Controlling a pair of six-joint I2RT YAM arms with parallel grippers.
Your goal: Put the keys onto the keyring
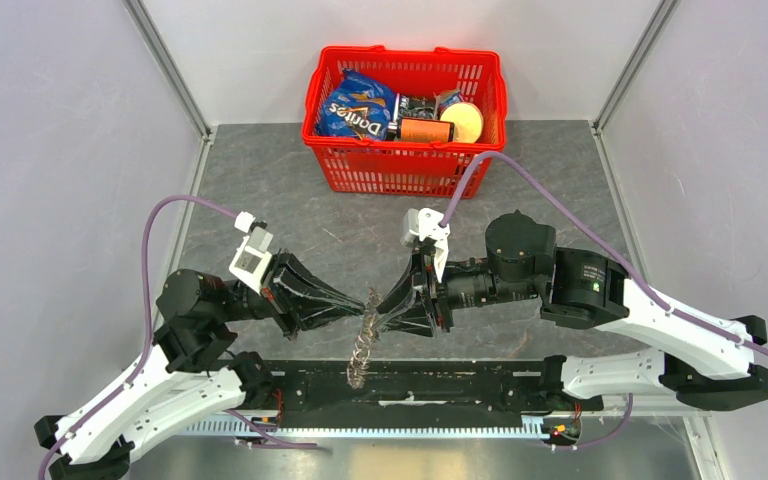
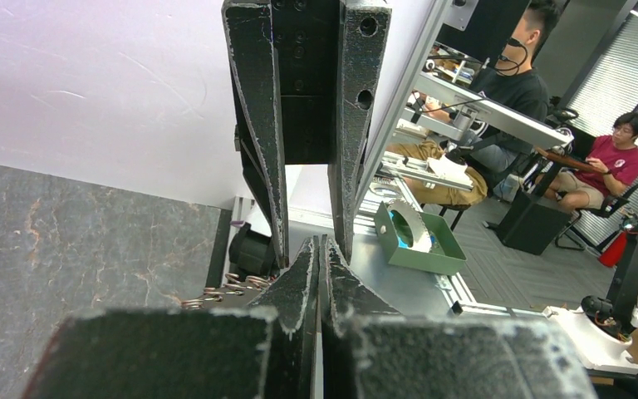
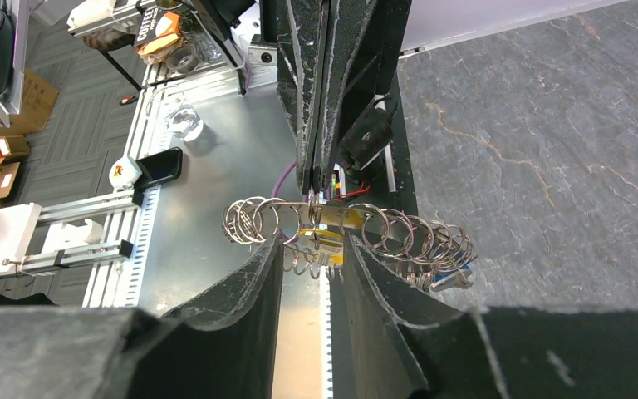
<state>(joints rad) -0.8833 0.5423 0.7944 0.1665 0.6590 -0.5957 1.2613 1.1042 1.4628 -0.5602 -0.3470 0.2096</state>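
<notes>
Grey marbled tabletop (image 3: 548, 125) below; keyring (image 3: 428, 248), a loop of metal rings with a yellow key head (image 3: 332, 218) among them, hangs over its near edge; left gripper (image 3: 311, 184), fingers pressed together, pinches it; right gripper (image 3: 312, 249) spread, flanking it; red basket (image 1: 390, 172) well behind.

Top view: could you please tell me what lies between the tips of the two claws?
The keyring, a chain of linked metal rings, hangs there, pinched by the left claw; the right wrist view shows it clearest.
</notes>
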